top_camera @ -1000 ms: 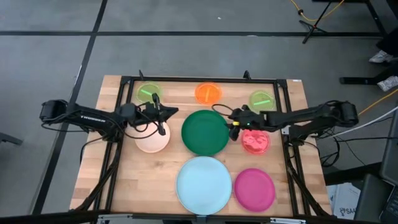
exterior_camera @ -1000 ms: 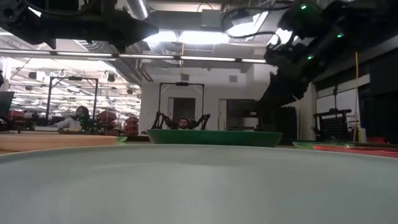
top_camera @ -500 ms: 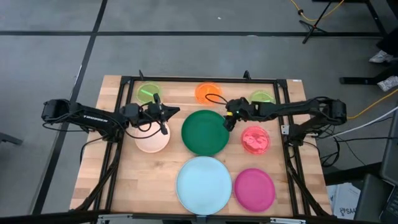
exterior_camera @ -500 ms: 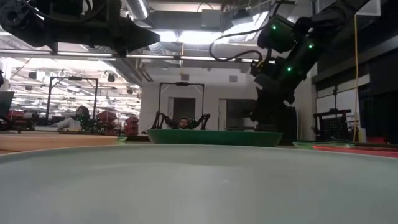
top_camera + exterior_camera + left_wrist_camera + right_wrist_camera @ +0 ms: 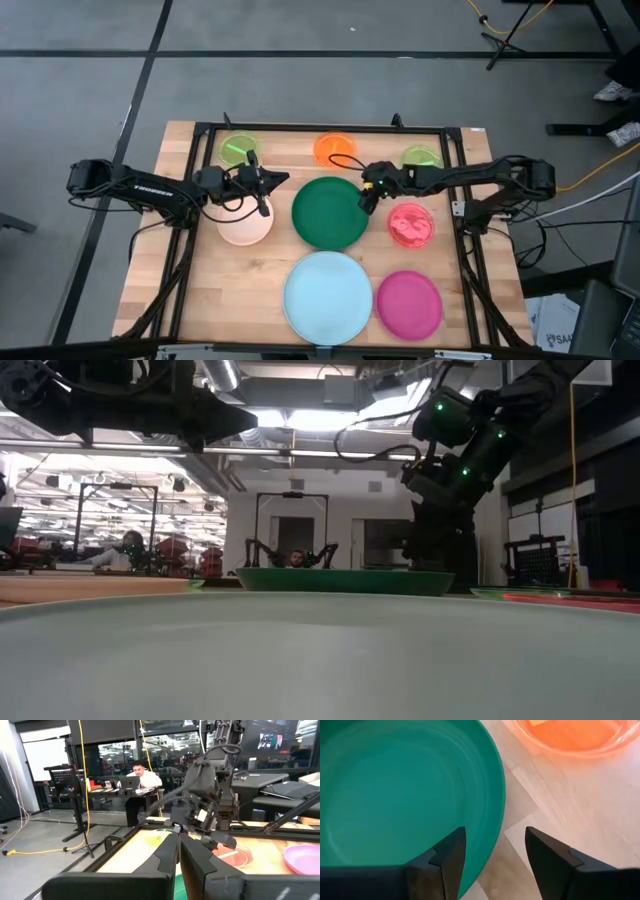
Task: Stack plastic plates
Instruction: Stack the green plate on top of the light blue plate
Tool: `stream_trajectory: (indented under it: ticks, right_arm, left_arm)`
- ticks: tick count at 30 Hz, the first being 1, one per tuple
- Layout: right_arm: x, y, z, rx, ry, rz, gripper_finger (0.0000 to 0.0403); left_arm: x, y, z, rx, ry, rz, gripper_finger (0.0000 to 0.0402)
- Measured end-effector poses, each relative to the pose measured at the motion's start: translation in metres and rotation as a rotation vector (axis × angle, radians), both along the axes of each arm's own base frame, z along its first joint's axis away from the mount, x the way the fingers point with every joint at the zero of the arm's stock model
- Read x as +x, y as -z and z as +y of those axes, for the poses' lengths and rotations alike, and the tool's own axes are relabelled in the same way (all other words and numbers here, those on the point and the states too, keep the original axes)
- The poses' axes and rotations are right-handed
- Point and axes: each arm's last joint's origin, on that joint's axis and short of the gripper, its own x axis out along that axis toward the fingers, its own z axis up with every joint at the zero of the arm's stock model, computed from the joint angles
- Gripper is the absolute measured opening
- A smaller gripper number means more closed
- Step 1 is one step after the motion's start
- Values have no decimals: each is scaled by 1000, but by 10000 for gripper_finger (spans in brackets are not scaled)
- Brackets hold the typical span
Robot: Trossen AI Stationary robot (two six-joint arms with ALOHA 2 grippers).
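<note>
The dark green plate (image 5: 328,212) lies flat mid-table. My right gripper (image 5: 366,198) hangs open over its right rim (image 5: 496,795), pointing slantwise down. One finger is above the plate's inside and the other above the bare wood (image 5: 495,851). I see no touch. My left gripper (image 5: 281,180) is shut and empty. It points level toward the right arm, above the pale pink plate (image 5: 244,224). The light blue plate (image 5: 328,292), magenta plate (image 5: 410,304), translucent red plate (image 5: 411,224), orange plate (image 5: 335,150) and two lime green plates (image 5: 240,150) (image 5: 422,156) each lie singly on the table.
A black metal frame (image 5: 300,128) borders the wooden table. The orange plate (image 5: 570,735) lies just beyond the green plate's rim. The light blue plate (image 5: 320,660) fills the foreground of the low view. People sit at desks in the room behind (image 5: 142,775).
My right gripper has stayed over the dark green plate's right rim. It has sunk a little and tipped further down, staying open. No plate has moved.
</note>
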Motion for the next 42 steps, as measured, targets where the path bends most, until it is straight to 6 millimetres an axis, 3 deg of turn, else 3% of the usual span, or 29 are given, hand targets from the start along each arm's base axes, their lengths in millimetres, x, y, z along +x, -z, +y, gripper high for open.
stream_trajectory:
  ticks: [12, 22, 35, 42]
  right_arm:
    - [8, 28, 0, 74, -39, 71, 197]
    - [10, 30, 0, 58, -63, 74, 193]
    - [10, 29, 0, 49, -57, 74, 70]
    - [9, 29, -1, 23, -34, 78, 29]
  left_arm:
    - [0, -2, 0, -1, 0, -21, 15]
    - [0, -3, 0, -1, 0, -29, 15]
    - [0, -3, 0, -1, 0, -29, 15]
    - [0, -3, 0, 4, -4, -27, 15]
